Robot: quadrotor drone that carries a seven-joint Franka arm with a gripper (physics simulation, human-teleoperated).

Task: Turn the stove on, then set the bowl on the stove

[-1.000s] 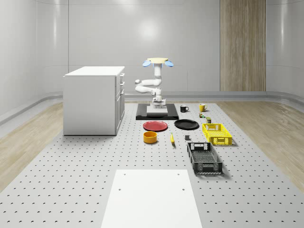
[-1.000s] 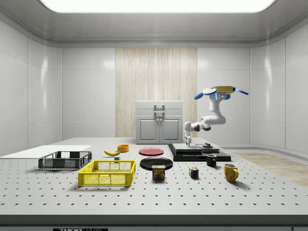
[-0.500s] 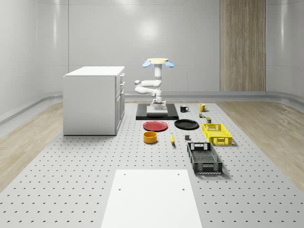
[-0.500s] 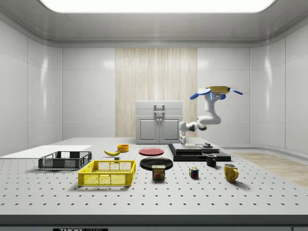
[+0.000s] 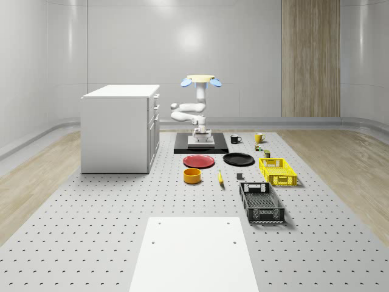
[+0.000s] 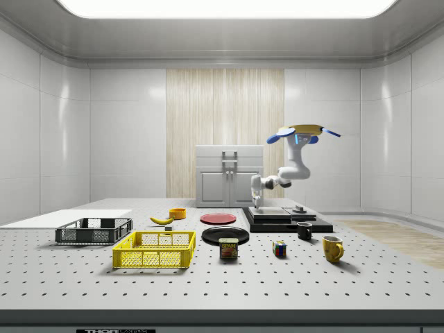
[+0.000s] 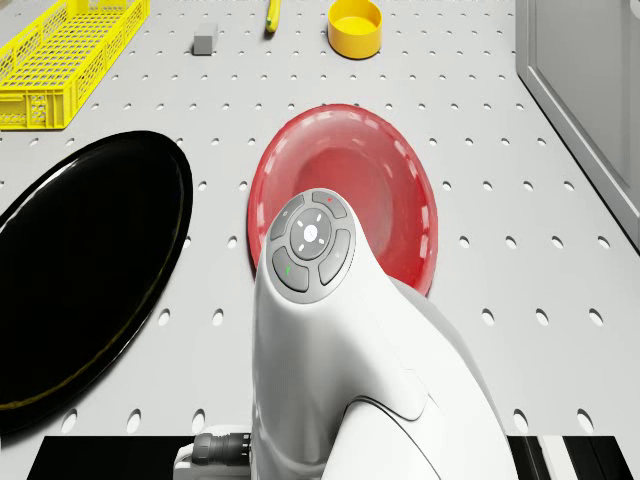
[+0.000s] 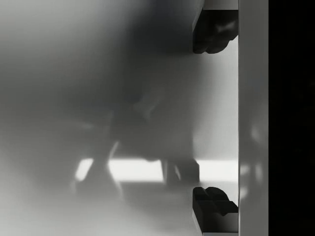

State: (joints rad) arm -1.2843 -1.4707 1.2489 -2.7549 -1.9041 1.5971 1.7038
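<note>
Gripper [image 8: 215, 118] first: its two dark fingertips [image 8: 212, 30] stand well apart in the wrist view, so it is released and carries nothing. It points down, close over the pale top of the stove [image 5: 201, 146]. In the side view the gripper [image 6: 257, 202] hangs low at the stove's [image 6: 288, 219] edge on the side toward the plates. The drone [image 6: 302, 130] hovers above the stove with the arm folded down beneath it.

The bowl [image 5: 192, 176], a yellow one, sits on the bench [image 5: 121, 207] well apart from the stove, past the red plate [image 5: 199, 161] that lies between the two. The drone view shows the bowl [image 7: 356, 25] beyond that red plate [image 7: 345, 195], with the black plate [image 7: 90, 270] beside it; nothing touches the bowl.

The bowl is untouched, so the second half of the task is not begun. Whether the stove is already switched on cannot be told; no lit sign is visible. A small raised part [image 6: 300, 208] on the stove may be its control, though that is a guess.

If the switch is done, the next move calls for carrying the arm off the stove, across the red plate, and lowering the released gripper over the bowl's rim. If not, the gripper must reach the control first.
</note>
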